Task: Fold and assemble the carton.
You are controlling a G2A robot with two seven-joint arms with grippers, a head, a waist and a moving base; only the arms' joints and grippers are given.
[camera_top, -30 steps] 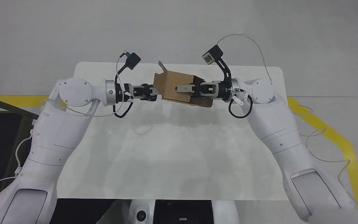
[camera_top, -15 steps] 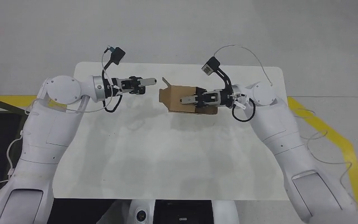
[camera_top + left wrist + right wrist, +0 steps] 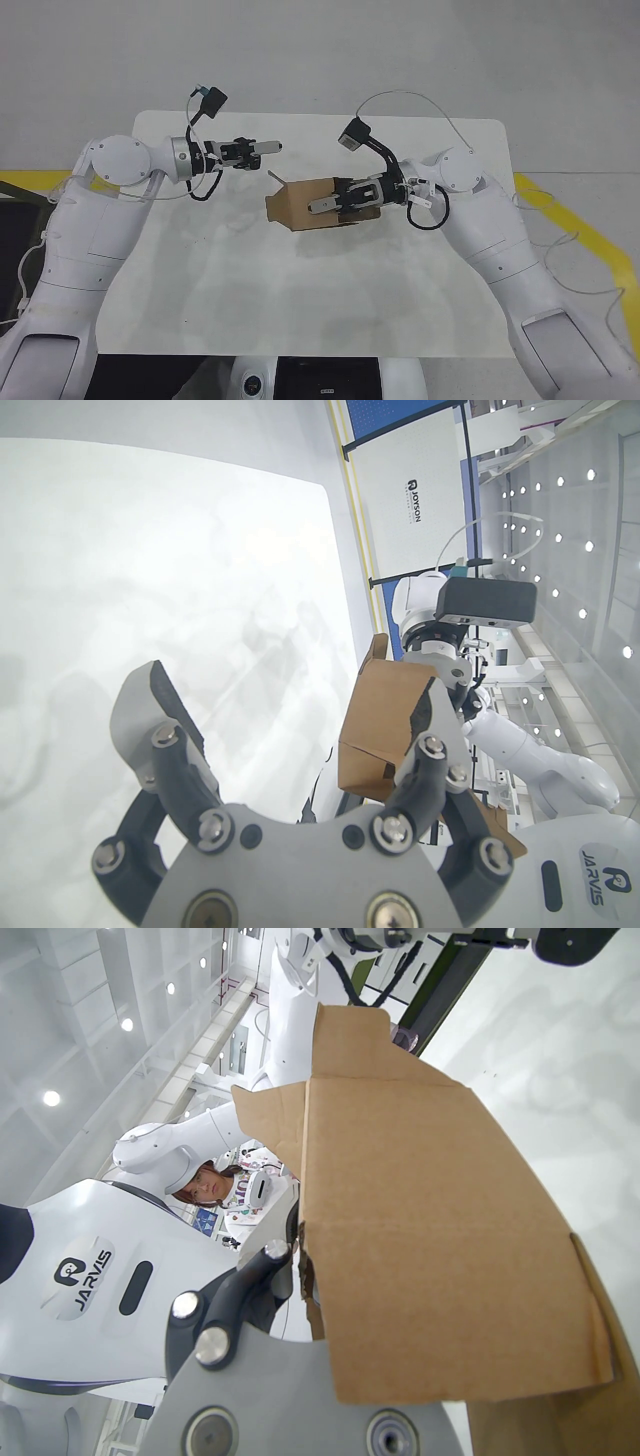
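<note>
A brown cardboard carton (image 3: 292, 205), partly folded with loose flaps at its ends, hangs over the middle of the white table (image 3: 300, 300). My right gripper (image 3: 320, 204) is shut on one of its walls; in the right wrist view the carton (image 3: 425, 1228) covers one finger, and the other finger (image 3: 262, 1263) shows beside it. My left gripper (image 3: 266, 147) stands open and holds nothing, above the table's far left part, a short way from the carton. Its wrist view shows the spread gripper (image 3: 292, 680) with the carton (image 3: 385, 720) beyond it.
The table's far edge (image 3: 320, 118) runs just behind both grippers. Bare tabletop lies in front of the carton toward the near edge. Yellow floor tape (image 3: 570, 225) runs to the right of the table and a dark object (image 3: 15, 240) sits at the left.
The left gripper drew back to the left. The right gripper has carried the carton left and nearer, over the table's middle.
</note>
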